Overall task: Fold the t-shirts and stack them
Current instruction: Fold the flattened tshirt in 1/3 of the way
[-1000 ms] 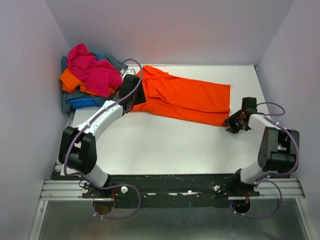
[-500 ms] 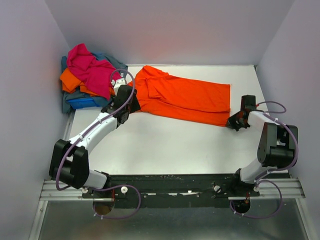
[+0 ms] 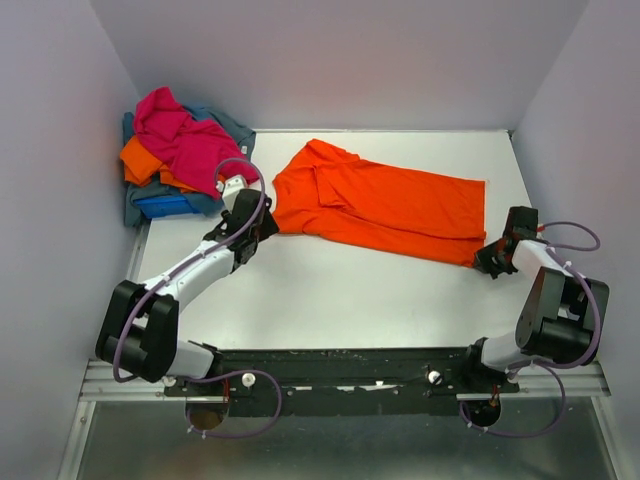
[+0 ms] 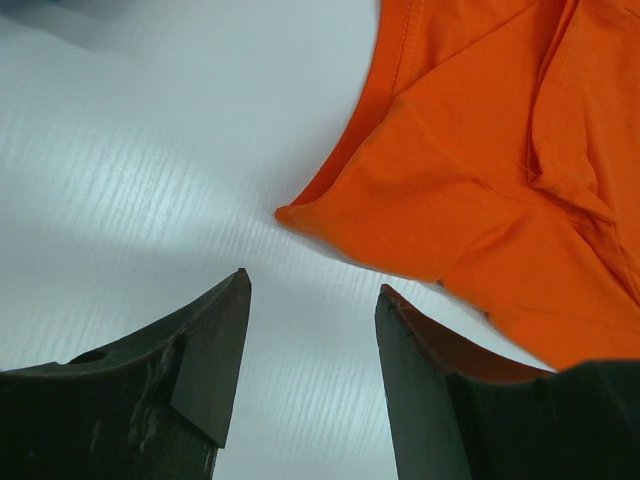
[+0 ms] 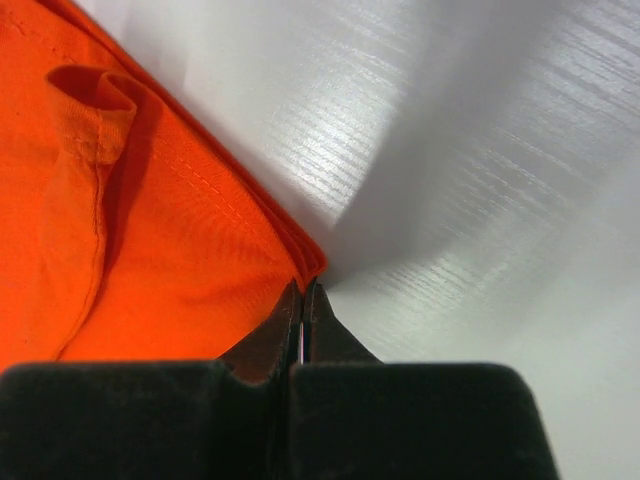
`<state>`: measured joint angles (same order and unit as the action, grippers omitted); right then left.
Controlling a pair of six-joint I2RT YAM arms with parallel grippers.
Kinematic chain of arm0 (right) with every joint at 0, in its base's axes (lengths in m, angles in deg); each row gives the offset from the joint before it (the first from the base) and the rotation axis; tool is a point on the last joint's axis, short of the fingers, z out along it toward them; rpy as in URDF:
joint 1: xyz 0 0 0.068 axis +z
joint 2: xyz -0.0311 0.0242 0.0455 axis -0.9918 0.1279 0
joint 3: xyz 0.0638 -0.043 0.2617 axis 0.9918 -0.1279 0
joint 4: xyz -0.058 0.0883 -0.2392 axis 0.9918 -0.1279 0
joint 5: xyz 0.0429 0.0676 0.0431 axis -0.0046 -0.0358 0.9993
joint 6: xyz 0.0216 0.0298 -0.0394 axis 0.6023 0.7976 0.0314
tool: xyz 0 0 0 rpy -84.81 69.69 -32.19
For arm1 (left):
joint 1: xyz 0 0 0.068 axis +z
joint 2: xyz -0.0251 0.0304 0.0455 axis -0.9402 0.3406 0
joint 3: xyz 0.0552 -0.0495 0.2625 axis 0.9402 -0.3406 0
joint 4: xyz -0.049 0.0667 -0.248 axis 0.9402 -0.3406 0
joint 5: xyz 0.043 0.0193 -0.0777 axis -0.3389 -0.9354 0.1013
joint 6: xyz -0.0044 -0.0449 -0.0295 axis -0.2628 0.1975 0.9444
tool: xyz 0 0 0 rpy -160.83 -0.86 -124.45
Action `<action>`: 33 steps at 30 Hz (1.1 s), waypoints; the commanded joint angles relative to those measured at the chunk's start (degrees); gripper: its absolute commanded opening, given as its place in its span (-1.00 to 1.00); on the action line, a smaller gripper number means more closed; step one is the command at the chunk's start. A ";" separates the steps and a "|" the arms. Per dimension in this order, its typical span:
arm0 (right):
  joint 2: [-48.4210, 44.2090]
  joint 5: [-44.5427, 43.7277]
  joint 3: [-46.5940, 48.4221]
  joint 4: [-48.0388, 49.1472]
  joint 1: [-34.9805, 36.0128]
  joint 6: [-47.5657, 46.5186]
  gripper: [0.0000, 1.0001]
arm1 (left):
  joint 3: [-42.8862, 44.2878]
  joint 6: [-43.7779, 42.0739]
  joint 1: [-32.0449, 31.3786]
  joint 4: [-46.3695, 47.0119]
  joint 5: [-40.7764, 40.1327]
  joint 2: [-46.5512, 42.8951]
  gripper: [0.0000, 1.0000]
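Note:
A bright orange t-shirt (image 3: 390,205), folded lengthwise, lies slanted across the back half of the white table (image 3: 340,295). My right gripper (image 3: 490,258) is shut on its near right corner (image 5: 300,255), with the layered hem pinched at the fingertips (image 5: 303,285). My left gripper (image 3: 262,224) is open just off the shirt's left end. In the left wrist view the shirt's sleeve edge (image 4: 330,215) lies ahead of the gripper (image 4: 312,285), which has only bare table between its fingers. More t-shirts sit heaped in a royal blue bin at the back left: magenta-pink (image 3: 185,140), orange (image 3: 140,160) and grey-blue (image 3: 228,122).
Lilac walls close in the table on the left, back and right. The heap of shirts fills the back left corner beside the left arm. The arms' mounting rail (image 3: 340,375) runs along the near edge.
The right gripper closed on the shirt's corner and pulled it right and toward the near edge. The whole shirt slid right. The left gripper drew back off the shirt's left end.

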<state>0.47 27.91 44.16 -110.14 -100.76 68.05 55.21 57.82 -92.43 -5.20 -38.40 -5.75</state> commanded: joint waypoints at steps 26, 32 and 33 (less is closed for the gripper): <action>-0.34 2.05 -0.54 -0.28 0.00 -1.52 -0.99 | 3.64 11.02 2.92 9.16 5.13 17.58 -0.52; -1.83 -2.17 0.51 -3.97 0.00 -2.22 -0.99 | 2.50 10.24 3.10 5.49 -1.35 16.36 -1.00; -2.18 -2.96 0.52 -4.85 0.00 -2.14 -0.98 | 1.54 10.15 3.36 5.40 -2.41 15.31 -1.00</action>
<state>0.32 29.29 44.16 -110.84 -100.71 66.60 59.30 67.90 -89.70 1.62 -35.20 11.43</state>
